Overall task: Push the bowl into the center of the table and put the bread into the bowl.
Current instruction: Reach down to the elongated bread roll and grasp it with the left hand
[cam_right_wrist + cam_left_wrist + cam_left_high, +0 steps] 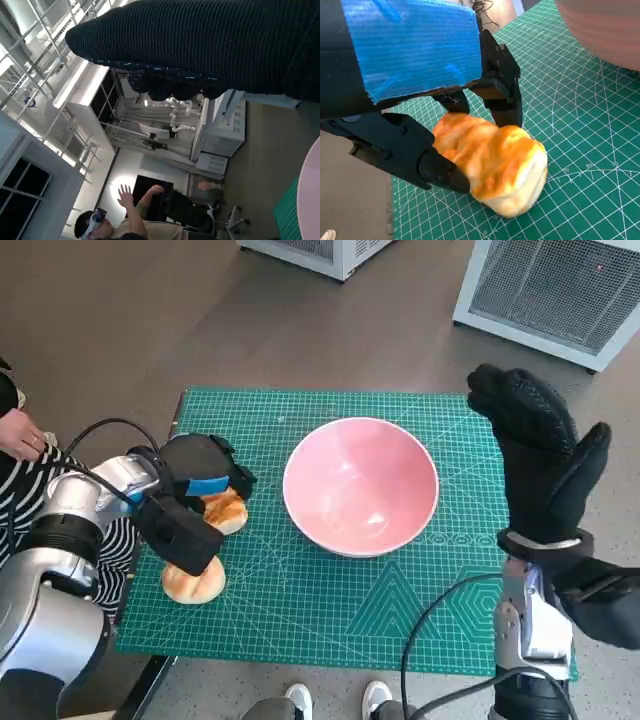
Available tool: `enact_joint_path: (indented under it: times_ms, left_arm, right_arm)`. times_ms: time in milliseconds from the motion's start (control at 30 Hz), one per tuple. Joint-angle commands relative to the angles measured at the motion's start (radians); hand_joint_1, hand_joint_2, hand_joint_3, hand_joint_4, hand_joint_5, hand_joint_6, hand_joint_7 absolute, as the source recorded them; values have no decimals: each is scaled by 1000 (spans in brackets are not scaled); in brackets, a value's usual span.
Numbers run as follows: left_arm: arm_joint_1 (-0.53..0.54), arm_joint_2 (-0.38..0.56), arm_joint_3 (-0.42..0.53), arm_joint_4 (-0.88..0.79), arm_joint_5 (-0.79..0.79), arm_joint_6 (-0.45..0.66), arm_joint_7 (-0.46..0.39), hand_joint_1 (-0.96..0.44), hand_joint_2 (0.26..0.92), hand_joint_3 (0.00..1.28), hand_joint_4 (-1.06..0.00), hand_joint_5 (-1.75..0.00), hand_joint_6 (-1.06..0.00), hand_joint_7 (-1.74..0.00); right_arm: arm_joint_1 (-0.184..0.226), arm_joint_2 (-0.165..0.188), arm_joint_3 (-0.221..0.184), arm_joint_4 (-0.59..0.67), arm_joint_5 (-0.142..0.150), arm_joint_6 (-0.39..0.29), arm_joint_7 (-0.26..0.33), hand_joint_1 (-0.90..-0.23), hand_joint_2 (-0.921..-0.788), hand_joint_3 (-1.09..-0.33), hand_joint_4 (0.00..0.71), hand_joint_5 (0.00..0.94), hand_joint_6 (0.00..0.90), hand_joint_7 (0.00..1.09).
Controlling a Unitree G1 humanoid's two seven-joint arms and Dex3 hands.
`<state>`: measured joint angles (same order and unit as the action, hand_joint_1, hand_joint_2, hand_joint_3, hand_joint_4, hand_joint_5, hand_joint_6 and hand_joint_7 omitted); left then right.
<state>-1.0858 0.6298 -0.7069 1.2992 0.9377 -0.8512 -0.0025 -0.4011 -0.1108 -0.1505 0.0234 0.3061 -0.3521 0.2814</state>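
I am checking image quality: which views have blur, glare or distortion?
Head view: sharp, evenly lit, a soft sheen inside the pink bowl, wide-angle bending at the edges. Left wrist view: the bread and left hand are sharp; the bowl's close edge is blurred. Right wrist view: turned sideways, the right hand dark against bright ceiling light.
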Motion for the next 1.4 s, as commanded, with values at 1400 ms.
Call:
enact_joint_path:
  times_ms: [1400]
  left_arm:
    - [-167, 25, 476, -374, -755, -119, -599, 1, 919, 22, -669, -1103, -756, -1113]
  right_arm:
    - [40, -6, -3, -1, -14, -13, -8, -677, -921, -635, 164, 0, 105, 459]
